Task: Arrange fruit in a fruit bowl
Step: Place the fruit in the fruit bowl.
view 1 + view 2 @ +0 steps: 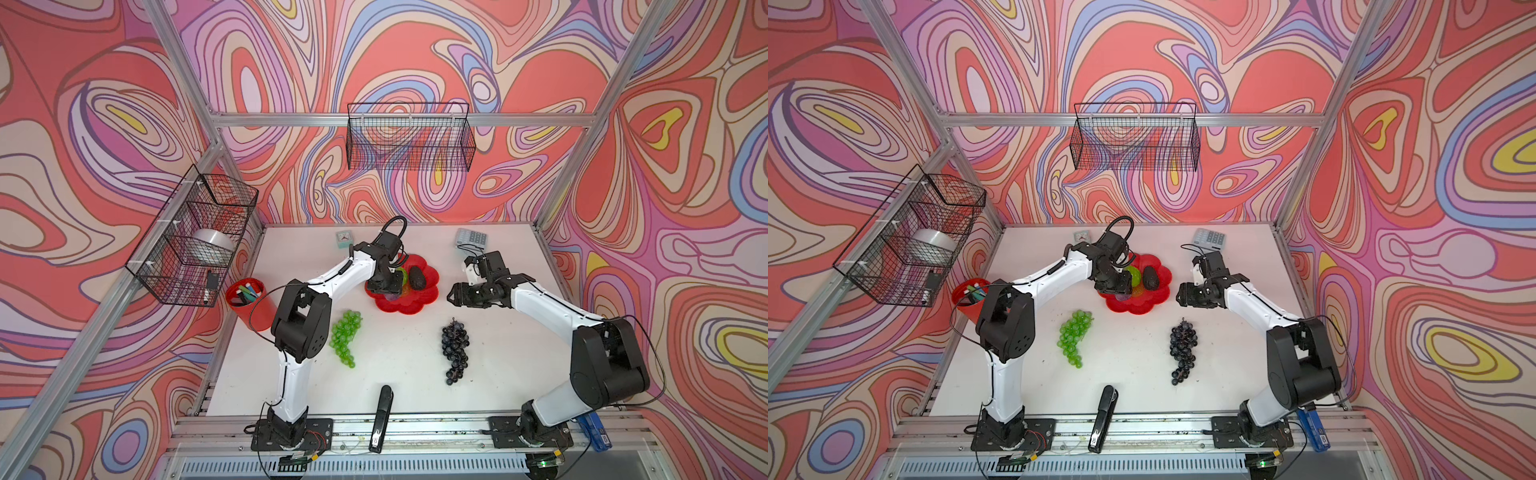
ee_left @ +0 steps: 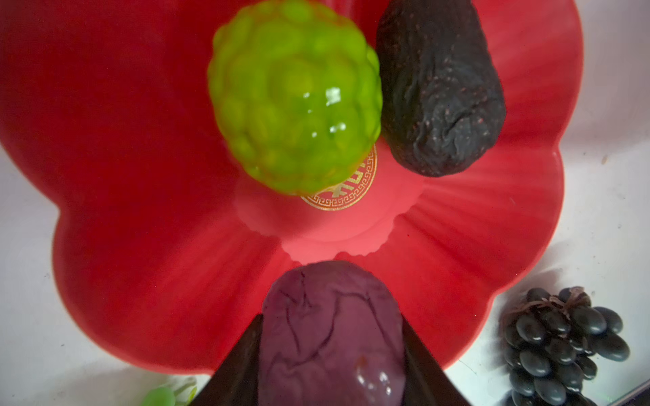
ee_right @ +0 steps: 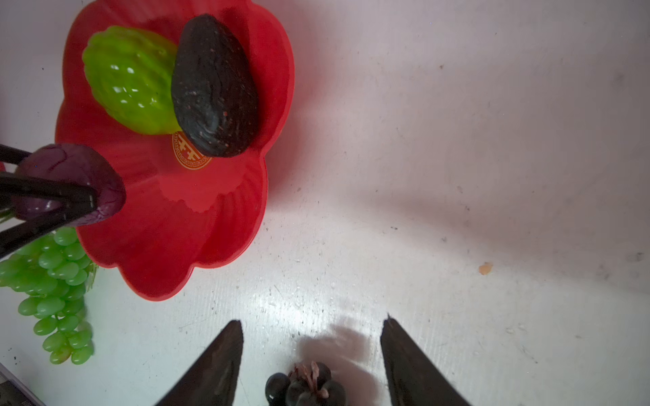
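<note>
my left pincer (image 2: 330,337) is clenched on the small purple fruit (image 3: 74,168), which has wrinkled, veined skin, and holds it over the edge of the fruit bowl (image 2: 140,246). the bowl is glossy red, shallow and ribbed, scalloped like a flower, with a gold emblem (image 2: 351,193) in the centre. inside it the shiny bumpy green ball (image 2: 295,95) touches the matte blackish oval (image 2: 439,88). my right pincer (image 3: 313,320) is released and empty, near the stem end of the dark grape bunch (image 1: 456,349). the green grape bunch (image 1: 345,336) lies on the white, scuffed bench (image 1: 415,374). swirl-patterned walls (image 1: 415,62) stand around.
</note>
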`<state>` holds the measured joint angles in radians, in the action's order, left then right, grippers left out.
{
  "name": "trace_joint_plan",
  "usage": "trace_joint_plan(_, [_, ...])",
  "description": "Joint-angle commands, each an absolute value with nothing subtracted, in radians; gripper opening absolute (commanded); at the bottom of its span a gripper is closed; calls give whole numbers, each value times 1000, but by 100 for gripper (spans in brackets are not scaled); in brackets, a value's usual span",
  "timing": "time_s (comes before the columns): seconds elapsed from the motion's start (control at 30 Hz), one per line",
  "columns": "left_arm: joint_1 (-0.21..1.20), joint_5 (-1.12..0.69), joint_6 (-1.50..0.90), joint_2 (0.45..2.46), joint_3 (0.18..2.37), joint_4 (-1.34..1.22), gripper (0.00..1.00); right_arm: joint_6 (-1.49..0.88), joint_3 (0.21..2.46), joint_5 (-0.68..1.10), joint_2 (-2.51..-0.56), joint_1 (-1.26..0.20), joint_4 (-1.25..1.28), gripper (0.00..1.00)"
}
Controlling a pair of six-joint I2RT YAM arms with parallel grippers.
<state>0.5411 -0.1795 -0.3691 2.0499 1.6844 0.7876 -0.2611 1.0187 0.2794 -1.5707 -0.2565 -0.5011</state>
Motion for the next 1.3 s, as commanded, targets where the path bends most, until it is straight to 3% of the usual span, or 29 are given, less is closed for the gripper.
trace_joint_plan(0.0, [534,-183,-354,2086,1697,759,50,-247,1006,307,-1595,-254,-499,65])
trace_joint_plan(0.37, [533,-184,-362,2123,1675,707,56,-248,968,344,-1596,-253,-539,61])
trace_joint_plan(0.6, [534,-183,-357,2123,1652,686,68,-248,933,376,-1602,-261,-572,60])
trace_joint_plan(0.87, [533,-184,-354,2123,1657,691,73,-238,935,400,-1626,-276,-585,59])
trace_joint_plan(1.07, [534,-173,-359,2070,1647,699,74,-238,938,410,-1652,-284,-582,54])
trace_joint_plan(1.27, [534,-151,-365,1973,1637,726,74,-229,952,423,-1660,-287,-589,42])
